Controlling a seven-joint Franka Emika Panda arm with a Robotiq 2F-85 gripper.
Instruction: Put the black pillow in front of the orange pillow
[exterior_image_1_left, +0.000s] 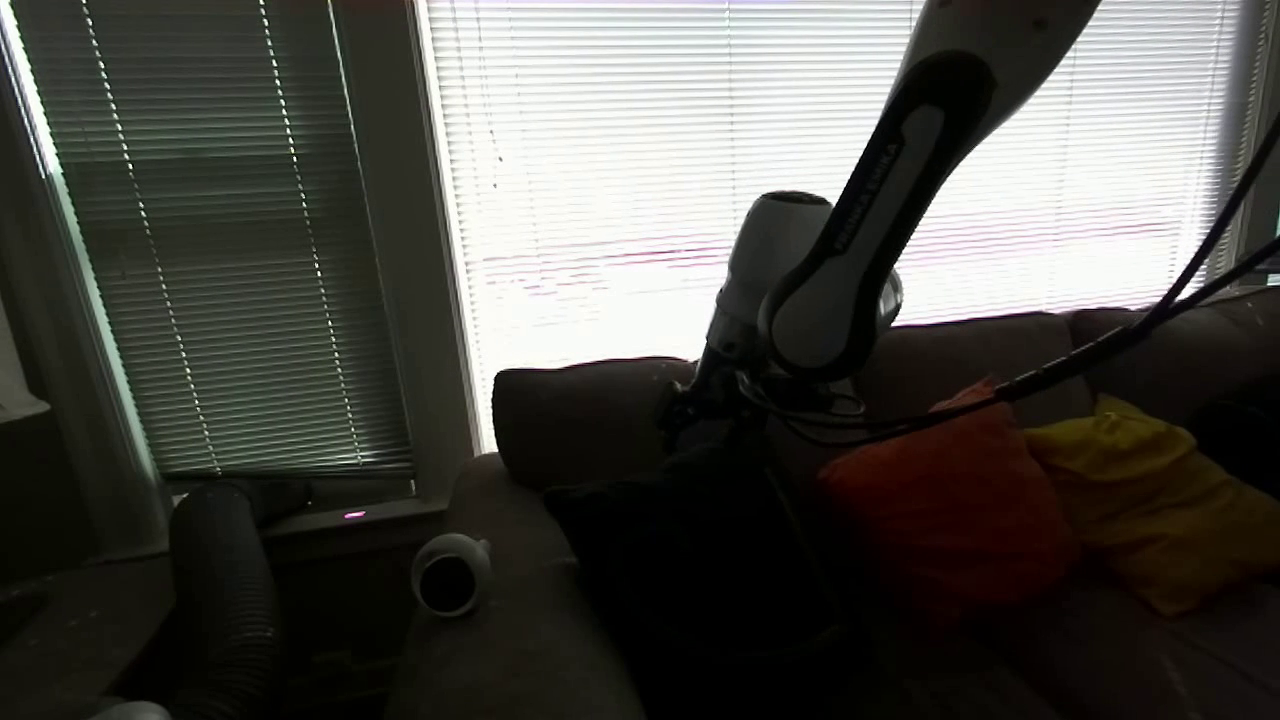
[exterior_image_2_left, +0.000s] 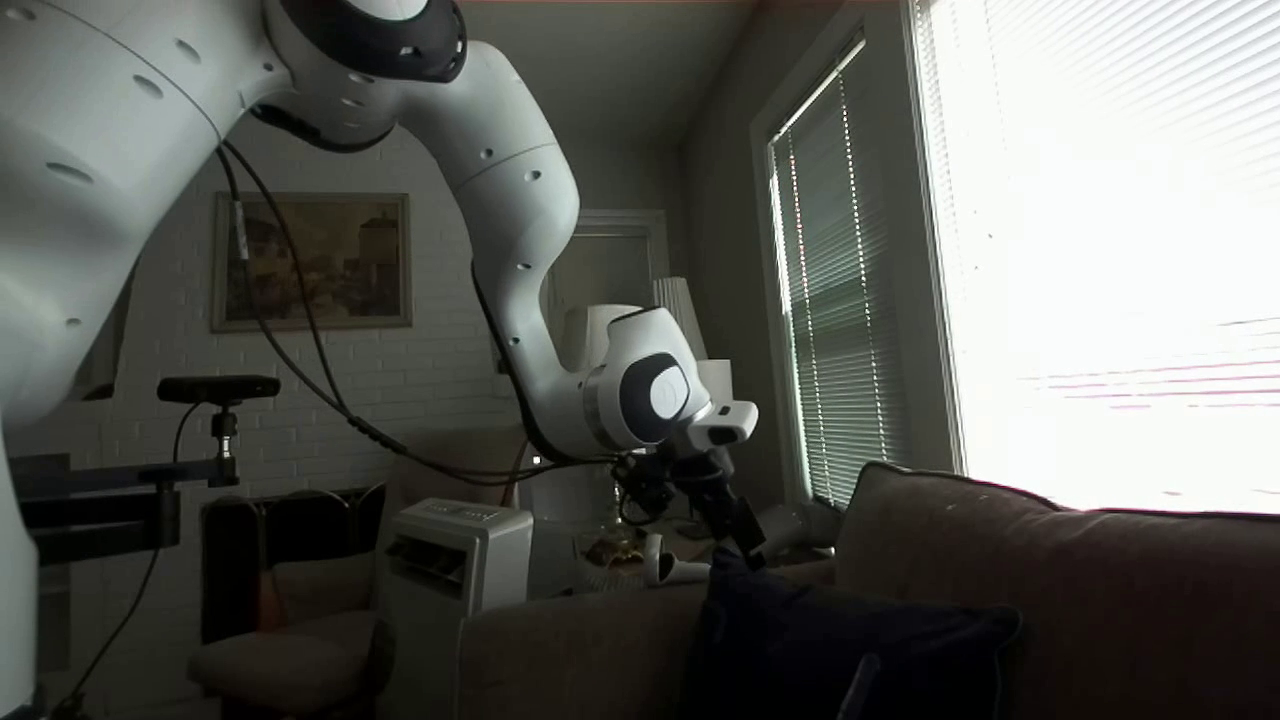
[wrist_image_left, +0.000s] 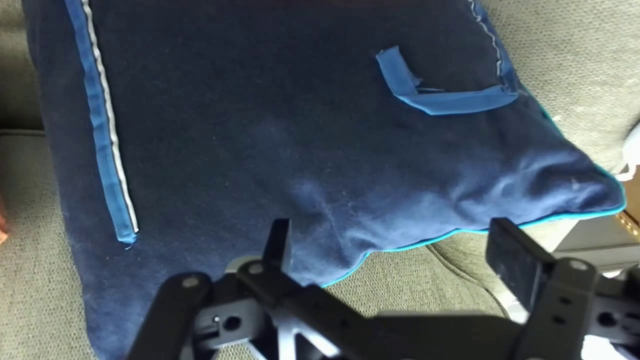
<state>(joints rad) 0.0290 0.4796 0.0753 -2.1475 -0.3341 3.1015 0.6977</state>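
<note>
The black pillow (exterior_image_1_left: 700, 570) leans at the sofa's arm end, very dark in both exterior views (exterior_image_2_left: 840, 640). In the wrist view it looks dark navy (wrist_image_left: 240, 140), with bright blue edging and loose blue strips. The orange pillow (exterior_image_1_left: 950, 510) stands beside it against the sofa back; an orange sliver shows at the wrist view's left edge. My gripper (wrist_image_left: 390, 225) is wide open and empty at the black pillow's upper edge. In both exterior views the gripper (exterior_image_1_left: 690, 410) is just above that edge (exterior_image_2_left: 748, 545); whether it touches the cloth I cannot tell.
A yellow pillow (exterior_image_1_left: 1150, 490) lies beyond the orange one. The sofa back (exterior_image_1_left: 590, 410) rises behind the pillows, below the window. A white round device (exterior_image_1_left: 450, 575) sits on the sofa arm (exterior_image_1_left: 520, 620). Cables (exterior_image_1_left: 1080, 355) hang from my arm across the orange pillow in view.
</note>
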